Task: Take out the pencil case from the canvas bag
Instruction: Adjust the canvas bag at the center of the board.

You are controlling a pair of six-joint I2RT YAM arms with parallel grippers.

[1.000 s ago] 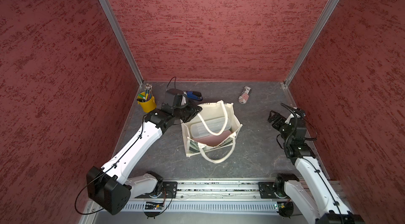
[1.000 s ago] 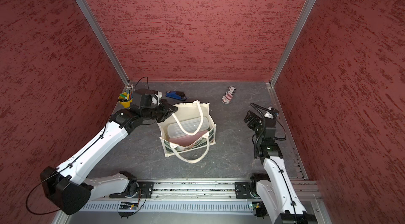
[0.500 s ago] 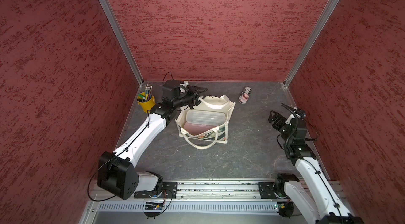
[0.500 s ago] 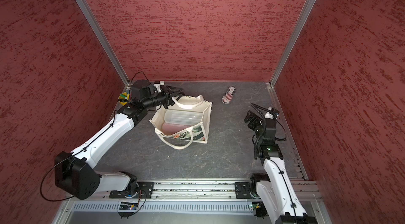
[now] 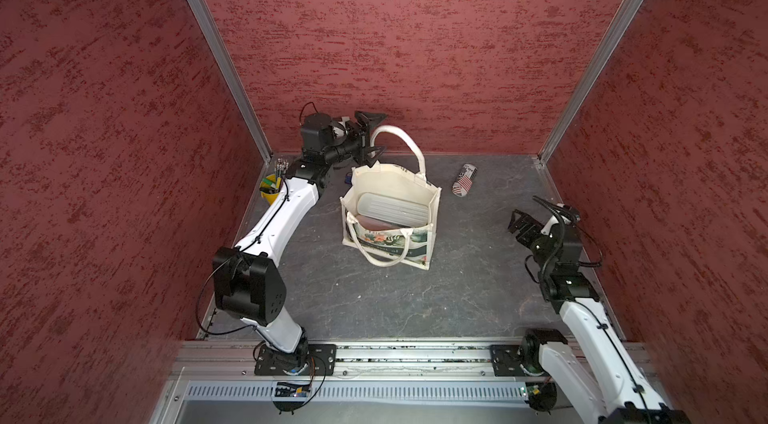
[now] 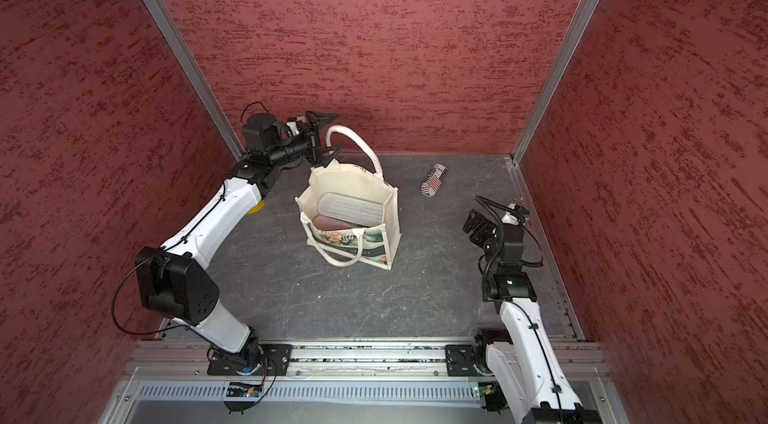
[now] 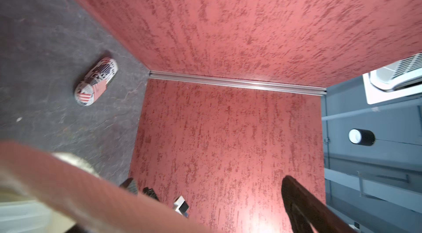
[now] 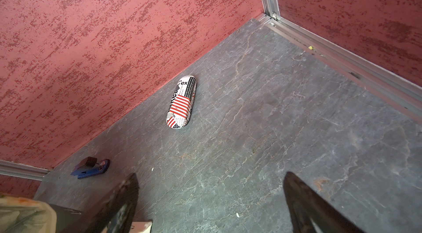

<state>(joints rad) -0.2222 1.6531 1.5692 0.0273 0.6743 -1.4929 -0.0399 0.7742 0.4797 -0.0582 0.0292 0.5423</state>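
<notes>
In both top views your canvas bag (image 5: 417, 241) (image 6: 374, 241) stands upright, mouth open, on the dark grey table (image 5: 374, 301) toward the back wall. A pale ribbed box (image 5: 392, 210) (image 6: 353, 208) lies inside it with a pinkish thing (image 5: 372, 222) (image 6: 328, 222) beside it. You cannot tell which of the two is the pencil case, but both sit inside the bag. Your left gripper (image 5: 372, 134) (image 6: 325, 133) hangs above the bag's back left corner with its jaws spread wide. The raised handle (image 5: 405, 139) (image 6: 357, 141) arcs up between them, and whether it touches either jaw is unclear. Your right gripper (image 5: 513, 222) (image 6: 469, 222) hovers well apart from the bag on the right. A flag-print case (image 5: 464, 179) (image 6: 433, 185) lies near the back wall, and a yellow cup (image 5: 270, 189) of pens stands in the back left corner. In the left wrist view, a blurred band close to the lens hides most of one jaw, the other jaw is well off to the side, and the flag-print case (image 7: 96, 82) lies on the table beyond. In the right wrist view, the right gripper (image 8: 211, 174) is spread wide over bare table with nothing between its jaws. The flag-print case (image 8: 181, 101) lies ahead, with a blue stapler (image 8: 90, 168) and a corner of the bag (image 8: 20, 211) off to one side.
</notes>
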